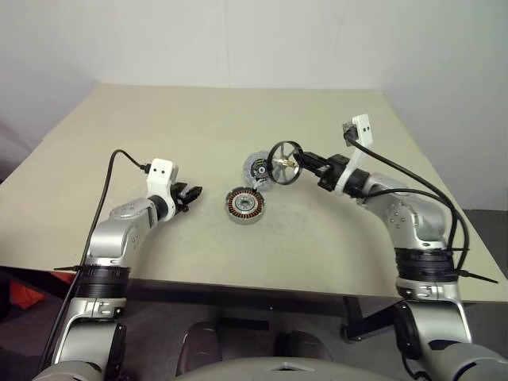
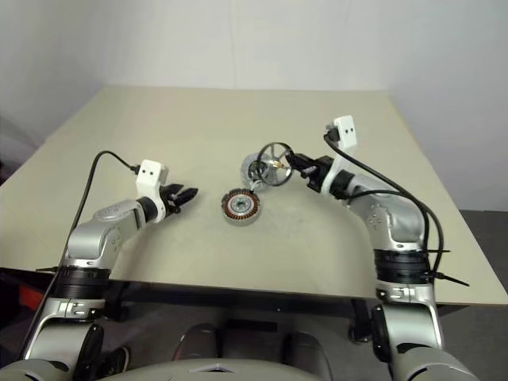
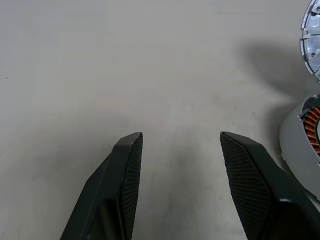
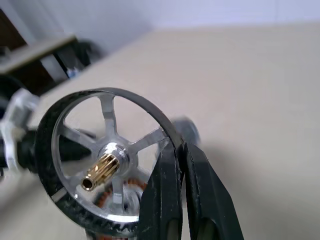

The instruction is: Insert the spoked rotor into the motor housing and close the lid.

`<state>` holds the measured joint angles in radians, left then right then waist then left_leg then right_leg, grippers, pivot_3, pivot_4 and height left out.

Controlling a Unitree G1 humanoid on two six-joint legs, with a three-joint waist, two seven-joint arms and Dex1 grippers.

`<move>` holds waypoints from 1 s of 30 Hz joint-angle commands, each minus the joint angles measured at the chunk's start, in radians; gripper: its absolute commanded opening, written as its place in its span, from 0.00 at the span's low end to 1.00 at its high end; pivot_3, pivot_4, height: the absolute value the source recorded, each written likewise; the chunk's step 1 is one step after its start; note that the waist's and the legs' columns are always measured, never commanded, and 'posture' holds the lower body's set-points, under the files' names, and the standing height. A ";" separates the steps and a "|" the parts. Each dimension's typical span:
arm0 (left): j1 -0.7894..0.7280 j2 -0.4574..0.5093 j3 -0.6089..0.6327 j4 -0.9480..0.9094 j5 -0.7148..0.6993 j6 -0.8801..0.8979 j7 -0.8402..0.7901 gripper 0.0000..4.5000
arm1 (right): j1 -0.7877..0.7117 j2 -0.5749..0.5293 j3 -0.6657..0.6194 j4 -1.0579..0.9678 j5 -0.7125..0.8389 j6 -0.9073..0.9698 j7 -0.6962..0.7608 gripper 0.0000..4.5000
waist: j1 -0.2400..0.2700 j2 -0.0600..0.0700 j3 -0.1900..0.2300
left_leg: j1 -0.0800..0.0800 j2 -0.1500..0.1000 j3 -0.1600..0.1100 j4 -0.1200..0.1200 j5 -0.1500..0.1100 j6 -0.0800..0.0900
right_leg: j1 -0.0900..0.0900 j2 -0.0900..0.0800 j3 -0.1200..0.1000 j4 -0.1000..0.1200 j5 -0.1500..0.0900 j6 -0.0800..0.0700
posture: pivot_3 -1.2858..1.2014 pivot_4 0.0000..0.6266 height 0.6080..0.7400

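No writing, label, brand, number or sign can be read anywhere here.
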<state>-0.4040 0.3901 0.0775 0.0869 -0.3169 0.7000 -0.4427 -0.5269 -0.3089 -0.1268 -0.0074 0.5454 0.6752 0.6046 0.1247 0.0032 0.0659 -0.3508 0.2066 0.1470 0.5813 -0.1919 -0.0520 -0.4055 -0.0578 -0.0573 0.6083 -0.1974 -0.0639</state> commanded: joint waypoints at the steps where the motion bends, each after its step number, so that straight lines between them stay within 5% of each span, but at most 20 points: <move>1: -0.035 0.007 0.004 -0.018 0.005 -0.017 -0.006 0.58 | -0.042 0.043 -0.022 -0.054 0.038 -0.063 -0.007 0.04 | 0.000 0.000 0.000 | 0.000 0.000 0.000 0.000 0.000 0.000 | 0.000 0.000 0.000 0.000 0.000 0.000 | 0.52 0.00 1.00; 6: -0.071 -0.072 0.045 -0.046 -0.082 0.061 0.011 0.58 | -0.120 0.178 -0.105 0.008 0.133 -0.095 -0.074 0.04 | -0.001 0.000 0.000 | 0.001 0.000 0.000 0.000 0.001 -0.001 | 0.000 0.000 0.000 0.000 0.000 0.000 | 0.52 0.00 1.00; 10: -0.136 -0.274 0.209 -0.105 -0.381 0.291 0.088 0.58 | -0.181 0.265 -0.186 0.079 0.238 -0.076 -0.150 0.04 | 0.001 0.000 0.000 | 0.002 0.000 0.000 0.001 0.001 -0.001 | 0.001 -0.001 0.000 0.000 0.000 0.000 | 0.52 0.00 1.00; 17: -0.186 -0.430 0.452 -0.102 -0.772 0.439 0.295 0.58 | -0.256 0.338 -0.332 0.210 0.434 -0.039 -0.289 0.04 | -0.010 0.000 0.000 | 0.000 0.000 0.000 -0.003 0.001 -0.002 | 0.000 0.001 0.000 0.001 0.000 -0.001 | 0.52 0.00 1.00; 23: -0.191 -0.473 0.559 -0.077 -1.100 0.401 0.505 0.58 | -0.284 0.362 -0.441 0.320 0.597 0.004 -0.379 0.04 | -0.016 0.000 0.000 | -0.003 -0.001 0.000 -0.002 0.000 -0.001 | 0.000 0.000 0.000 -0.001 0.000 0.000 | 0.52 0.00 1.00; 30: -0.168 -0.476 0.494 -0.061 -1.292 0.339 0.643 0.58 | -0.256 0.370 -0.436 0.328 0.729 0.146 -0.414 0.04 | -0.015 0.000 0.000 | -0.003 -0.001 0.000 -0.002 0.000 -0.001 | 0.000 0.001 0.000 -0.002 -0.003 0.006 | 0.52 0.00 1.00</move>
<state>-0.5668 -0.0833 0.5966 0.0365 -1.5409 1.0643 0.1742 -0.7738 0.0564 -0.5764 0.3549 1.2254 0.7951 0.1939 0.1098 0.0031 0.0663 -0.3533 0.2059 0.1472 0.5794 -0.1915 -0.0530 -0.4058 -0.0573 -0.0571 0.6066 -0.2004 -0.0569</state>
